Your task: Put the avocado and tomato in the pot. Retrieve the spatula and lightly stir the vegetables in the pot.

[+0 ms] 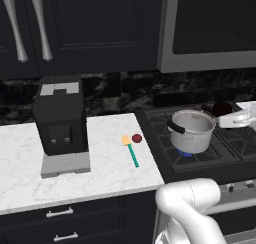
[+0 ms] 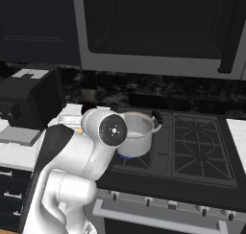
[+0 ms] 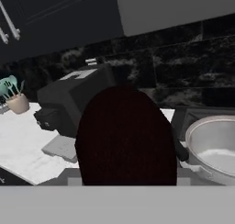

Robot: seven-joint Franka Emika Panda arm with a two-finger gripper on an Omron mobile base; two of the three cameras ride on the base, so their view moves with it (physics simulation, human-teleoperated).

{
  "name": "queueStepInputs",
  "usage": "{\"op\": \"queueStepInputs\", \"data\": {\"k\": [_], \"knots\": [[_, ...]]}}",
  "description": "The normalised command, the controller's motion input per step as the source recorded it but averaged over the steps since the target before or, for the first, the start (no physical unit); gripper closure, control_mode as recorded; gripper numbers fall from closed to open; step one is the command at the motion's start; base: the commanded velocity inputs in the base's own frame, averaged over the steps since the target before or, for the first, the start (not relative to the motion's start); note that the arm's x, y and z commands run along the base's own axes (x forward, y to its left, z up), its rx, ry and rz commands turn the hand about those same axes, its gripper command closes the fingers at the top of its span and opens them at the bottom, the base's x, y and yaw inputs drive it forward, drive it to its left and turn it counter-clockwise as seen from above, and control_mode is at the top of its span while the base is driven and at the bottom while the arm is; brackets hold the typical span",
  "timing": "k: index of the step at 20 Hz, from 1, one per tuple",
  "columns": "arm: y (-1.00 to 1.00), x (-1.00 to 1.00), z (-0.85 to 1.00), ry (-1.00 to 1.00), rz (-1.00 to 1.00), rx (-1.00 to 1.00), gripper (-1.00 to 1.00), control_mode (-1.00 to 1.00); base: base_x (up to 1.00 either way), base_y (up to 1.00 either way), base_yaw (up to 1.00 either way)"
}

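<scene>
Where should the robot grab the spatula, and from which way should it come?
Grab the spatula by the middle of its long teal handle, coming straight down from above with the jaws across the thin handle. It lies flat on the counter, so nothing can slip under it. The tomato sits right beside the yellow head, so stay away from that end.

This is a home kitchen: a gas stove (image 1: 220, 153) with a lit burner, a white marble counter (image 1: 107, 173), dark cabinets (image 1: 90, 23), a coffee machine (image 1: 61, 123), and a jar of utensils (image 3: 16, 98).
</scene>
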Motion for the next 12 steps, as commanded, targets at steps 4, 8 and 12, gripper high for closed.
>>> {"op": "queueStepInputs", "data": {"k": [4, 8, 12], "knots": [[-0.36, 0.28, 0.0, -0.09, 0.08, 0.15, 1.0, -1.0, 0.0, 0.0, 0.0], [-0.27, 0.26, -0.06, -0.02, 0.1, 0.17, 1.0, -1.0, 0.0, 0.0, 0.0], [-0.08, 0.55, -0.27, 0.05, 0.02, 0.01, 1.0, -1.0, 0.0, 0.0, 0.0]]}}
